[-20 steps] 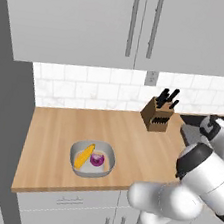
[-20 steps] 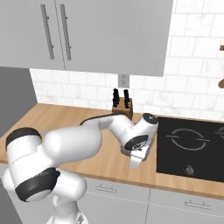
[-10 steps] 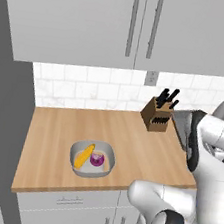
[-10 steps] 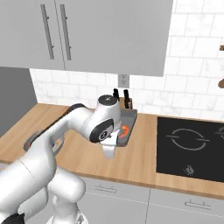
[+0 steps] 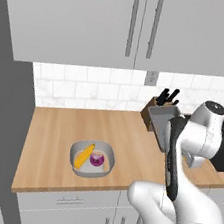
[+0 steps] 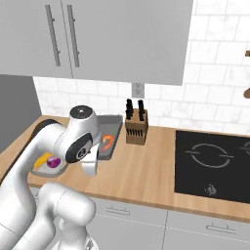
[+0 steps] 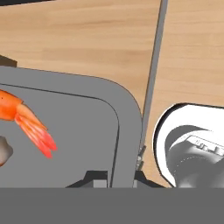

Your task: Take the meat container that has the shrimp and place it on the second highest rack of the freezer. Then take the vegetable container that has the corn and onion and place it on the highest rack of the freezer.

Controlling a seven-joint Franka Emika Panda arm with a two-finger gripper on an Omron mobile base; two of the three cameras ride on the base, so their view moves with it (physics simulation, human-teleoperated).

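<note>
My gripper (image 7: 116,176) is shut on the rim of a flat grey meat tray (image 7: 78,131), its dark fingertips (image 7: 94,176) either side of the rim. The orange shrimp (image 7: 27,119) lies in the tray. From the right base the tray (image 6: 111,128) hangs above the counter by my hand (image 6: 97,155), shrimp (image 6: 107,142) showing. From the left base I see the tray's inside (image 5: 159,121). A square grey pan (image 5: 91,156) on the counter holds the yellow corn (image 5: 83,155) and purple onion (image 5: 96,159). The freezer's shelves are out of view.
A knife block (image 6: 135,128) stands at the tiled wall behind the tray. The black cooktop (image 6: 212,163) lies to the right. Grey wall cabinets (image 5: 141,27) hang overhead. A tall grey cabinet side (image 5: 4,119) borders the counter's left end.
The arm has swung left from the cooktop's edge, carrying the shrimp tray over the counter toward the pan side. The pan with corn and onion has stayed put.
</note>
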